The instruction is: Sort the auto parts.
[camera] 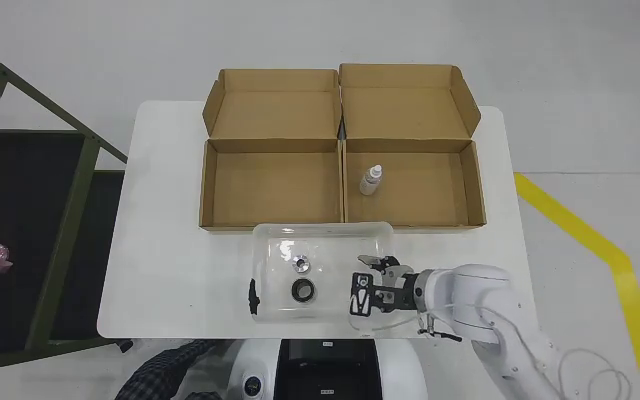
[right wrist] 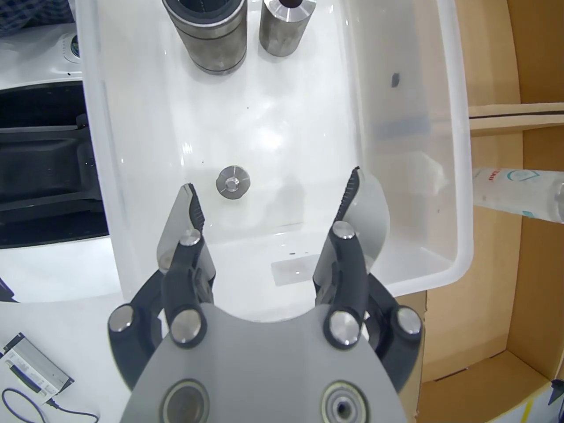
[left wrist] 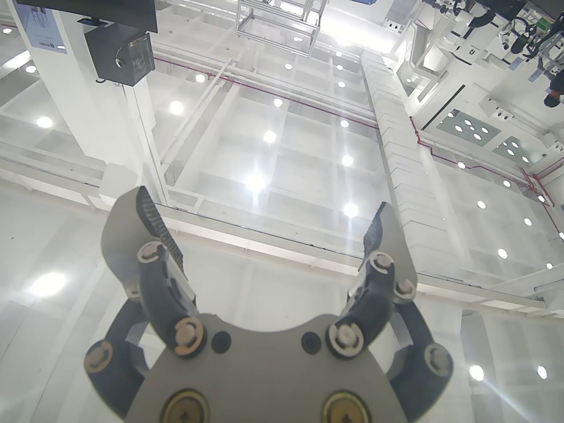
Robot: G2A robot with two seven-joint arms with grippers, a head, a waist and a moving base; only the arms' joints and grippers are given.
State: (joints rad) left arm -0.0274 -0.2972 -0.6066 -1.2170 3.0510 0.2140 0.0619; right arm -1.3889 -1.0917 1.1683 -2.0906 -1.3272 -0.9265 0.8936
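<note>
Your right gripper [right wrist: 272,179], jaws spread wide, hangs over the clear plastic tub [right wrist: 458,134], a small steel disc [right wrist: 232,181] lying near one fingertip [right wrist: 196,211]; a dark bearing cylinder [right wrist: 207,24] and plain steel sleeve [right wrist: 284,19] stand upright beyond; your left gripper [left wrist: 262,197], jaws apart, faces the ceiling [left wrist: 282,142]; a white bottle [right wrist: 515,195] in the cardboard box [right wrist: 493,332] is cut off.

Jaws spread above clear bin [right wrist: 396,134] — bearing [right wrist: 207,24], steel sleeve [right wrist: 284,19], small disc [right wrist: 233,182] inside
</note>
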